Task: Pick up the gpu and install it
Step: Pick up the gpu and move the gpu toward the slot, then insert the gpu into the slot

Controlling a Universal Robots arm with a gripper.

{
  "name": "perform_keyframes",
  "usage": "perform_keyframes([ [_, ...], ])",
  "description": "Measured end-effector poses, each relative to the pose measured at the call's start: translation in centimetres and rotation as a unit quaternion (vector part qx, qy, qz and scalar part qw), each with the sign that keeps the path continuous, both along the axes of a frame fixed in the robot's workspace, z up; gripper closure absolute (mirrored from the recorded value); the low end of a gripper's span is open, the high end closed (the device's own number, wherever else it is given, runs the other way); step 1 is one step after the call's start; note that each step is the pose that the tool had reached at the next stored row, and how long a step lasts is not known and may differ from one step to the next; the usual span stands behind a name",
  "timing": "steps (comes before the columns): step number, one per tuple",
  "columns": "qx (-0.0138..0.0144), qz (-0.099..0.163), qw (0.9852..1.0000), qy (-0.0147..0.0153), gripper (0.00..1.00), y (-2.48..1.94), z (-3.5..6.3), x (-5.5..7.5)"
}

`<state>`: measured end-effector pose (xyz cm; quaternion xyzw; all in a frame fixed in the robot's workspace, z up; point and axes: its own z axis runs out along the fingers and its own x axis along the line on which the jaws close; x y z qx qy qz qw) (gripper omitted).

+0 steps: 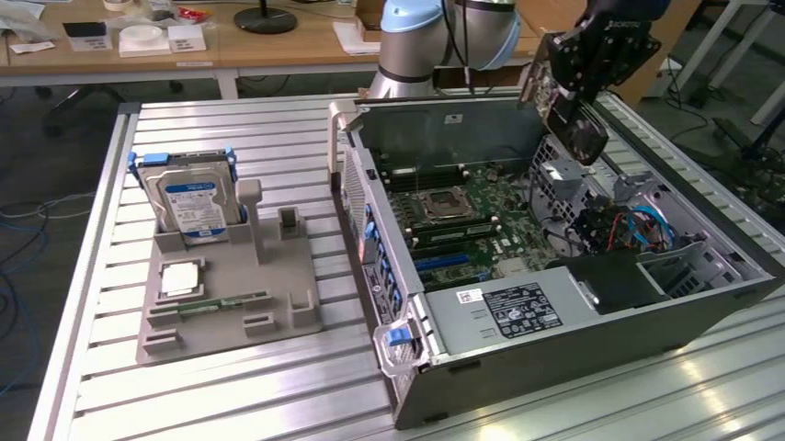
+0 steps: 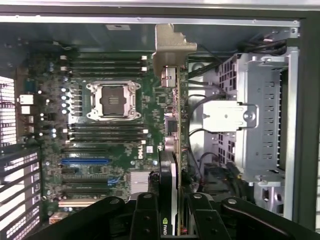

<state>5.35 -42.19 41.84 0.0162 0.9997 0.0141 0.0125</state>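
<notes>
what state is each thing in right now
grey metal computer case: side open, motherboard exposed
green circuit-board gpu with silver bracket: gripped, above the case, not seated
black gripper: jaws shut on the gpu
silver hard drive with blue label: upright in grey holder

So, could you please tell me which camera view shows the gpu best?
The exterior view: the gpu hangs in the jaws above the open computer case, with one broad face and its outline visible. The wrist view shows the gpu edge-on between the jaws, its silver bracket at the far end.
</notes>
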Motion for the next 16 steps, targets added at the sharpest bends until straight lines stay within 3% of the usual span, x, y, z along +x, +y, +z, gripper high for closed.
perform_keyframes([
  [16, 0.0, 0.0, 1.0, 0.0, 0.74, 0.01, -0.06, -0.7],
])
